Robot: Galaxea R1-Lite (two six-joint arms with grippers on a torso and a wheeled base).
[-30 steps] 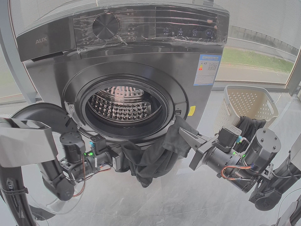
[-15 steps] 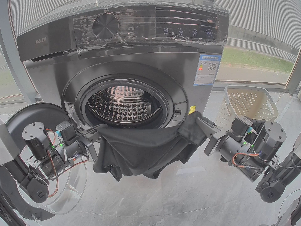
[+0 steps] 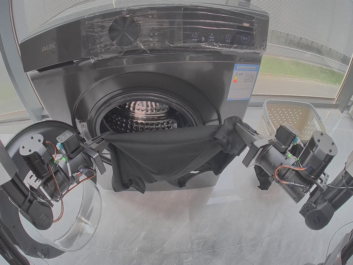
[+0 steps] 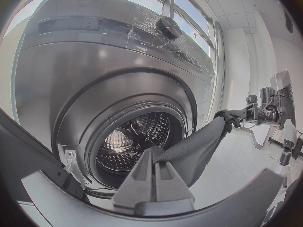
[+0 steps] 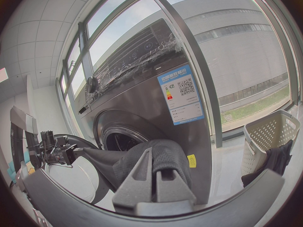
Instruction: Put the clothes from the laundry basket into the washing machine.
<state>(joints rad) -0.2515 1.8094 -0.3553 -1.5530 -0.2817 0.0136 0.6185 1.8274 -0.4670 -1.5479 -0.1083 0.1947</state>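
Note:
A black garment [image 3: 165,151] hangs stretched between my two grippers across the lower part of the washing machine's open drum [image 3: 141,120]. My left gripper [image 3: 99,140] is shut on its left end, beside the drum's left rim. My right gripper [image 3: 242,131] is shut on its bunched right end, right of the opening. In the left wrist view the garment [image 4: 192,145] runs from my left gripper [image 4: 154,155] to the far right gripper [image 4: 235,113]. In the right wrist view my right gripper [image 5: 153,161] pinches the garment [image 5: 165,156]. The laundry basket [image 3: 294,120] holds more dark clothing [image 5: 277,158].
The washing machine [image 3: 147,56] stands straight ahead. Its round door [image 3: 62,203] is swung open at the lower left, behind my left arm. The basket sits on the grey tiled floor [image 3: 191,225] at the machine's right, by the window.
My left gripper has risen and both grippers have spread apart, pulling the garment from a sagging bundle below the drum into a taut band in front of the opening.

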